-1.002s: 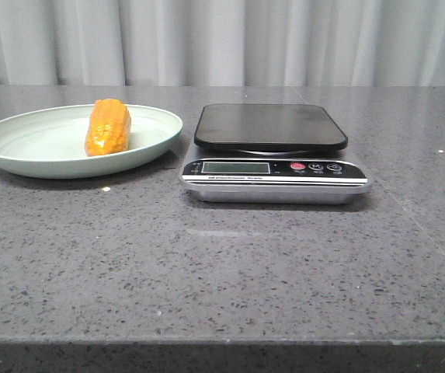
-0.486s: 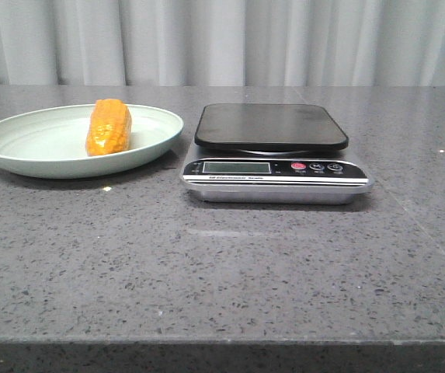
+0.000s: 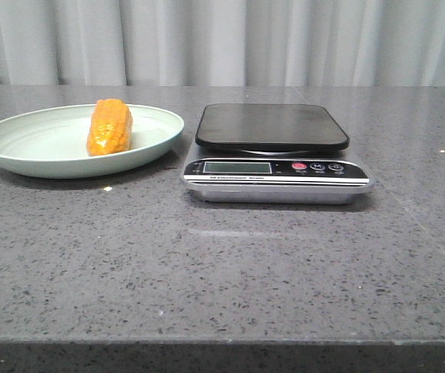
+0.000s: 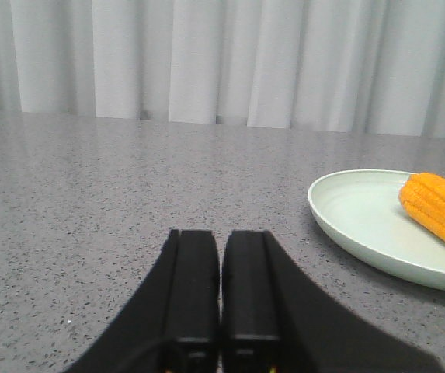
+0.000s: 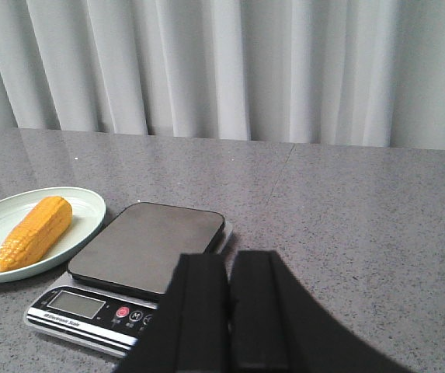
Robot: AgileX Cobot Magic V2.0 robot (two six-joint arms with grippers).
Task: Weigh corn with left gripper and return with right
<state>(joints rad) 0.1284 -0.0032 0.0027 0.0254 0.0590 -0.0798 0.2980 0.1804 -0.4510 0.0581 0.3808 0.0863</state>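
Nearest, the left hand (image 4: 220,287) and right hand (image 5: 230,311) both hover with fingers pressed together, holding nothing. Beyond, on the grey counter (image 3: 222,264), the scale (image 3: 275,155) stands bare. Farthest left, the corn (image 3: 109,127) lies in the pale green plate (image 3: 20,148). It looks light, stiff and bumpy, probably grippy; pinching across its thick middle seems safest, since the tapered ends could squirt free.

Each pincer is matte black. The left pincer (image 4: 220,291) has two flat, rectangular fingers flaring into a broad base. The right pincer (image 5: 228,311) looks identical.
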